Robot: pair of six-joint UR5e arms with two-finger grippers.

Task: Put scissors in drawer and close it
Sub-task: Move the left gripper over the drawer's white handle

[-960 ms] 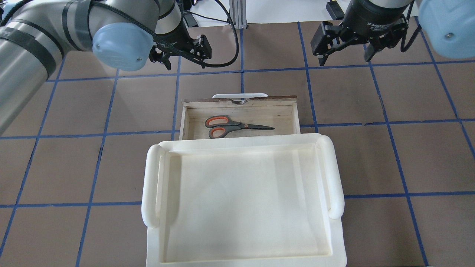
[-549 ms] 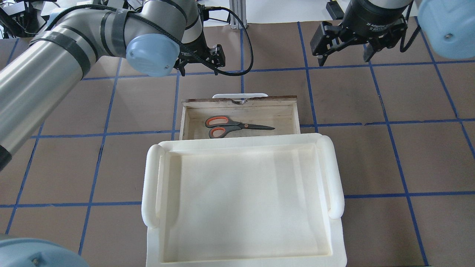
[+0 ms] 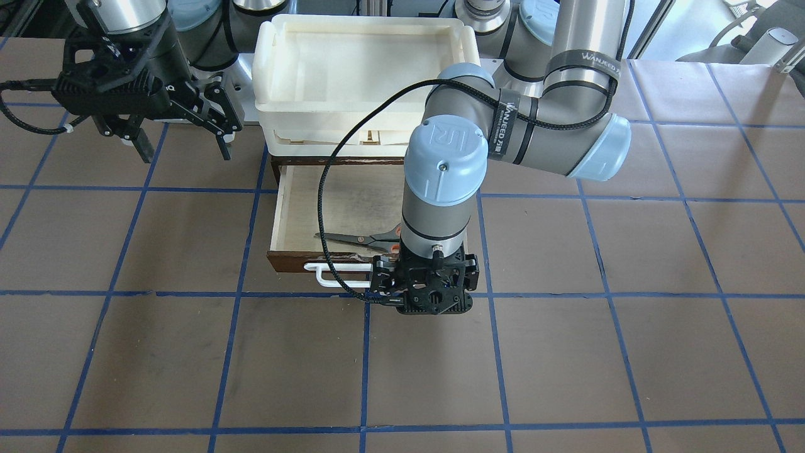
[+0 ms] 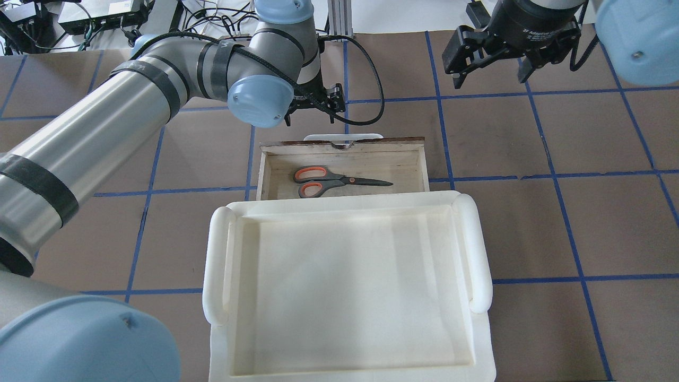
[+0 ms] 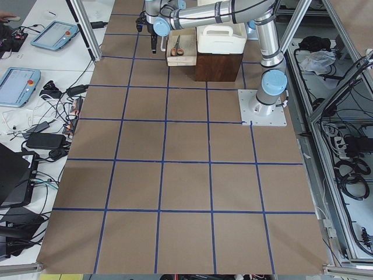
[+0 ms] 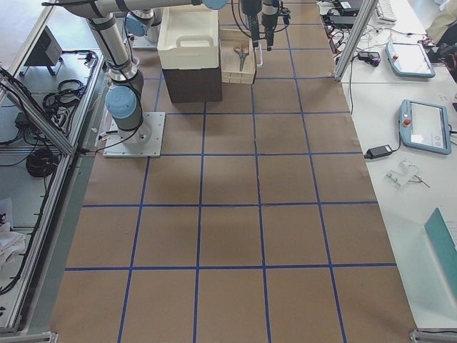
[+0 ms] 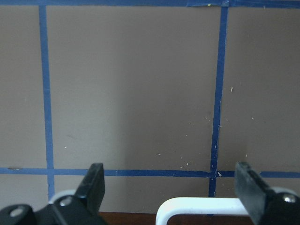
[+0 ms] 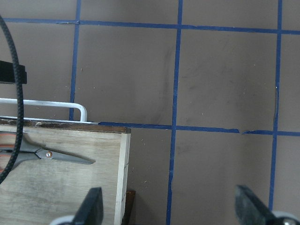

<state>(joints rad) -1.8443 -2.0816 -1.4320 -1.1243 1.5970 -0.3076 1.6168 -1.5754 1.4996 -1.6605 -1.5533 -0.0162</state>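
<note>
The scissors (image 4: 339, 181), grey handles lined orange-red, lie flat inside the open drawer (image 4: 423, 164), blades pointing right. They also show in the right wrist view (image 8: 51, 155). The drawer's white bar handle (image 4: 344, 136) sticks out from its dark front. My left gripper (image 4: 310, 114) is open and empty, fingers pointing down, just beyond the handle's left half. In the left wrist view the handle (image 7: 201, 202) sits low between the spread fingers (image 7: 93, 183). My right gripper (image 4: 490, 74) is open and empty, raised beyond the drawer's right end.
A cream-white plastic tray (image 4: 480, 249) sits on top of the cabinet, above the drawer's rear part. The brown table mat with its blue tape grid (image 4: 551, 175) surrounds the cabinet. The left arm's black cable (image 3: 322, 207) loops over the drawer.
My left arm has come down and a little to the right, carrying its open gripper to just beyond the drawer handle. The right gripper, scissors and drawer have stayed put.
</note>
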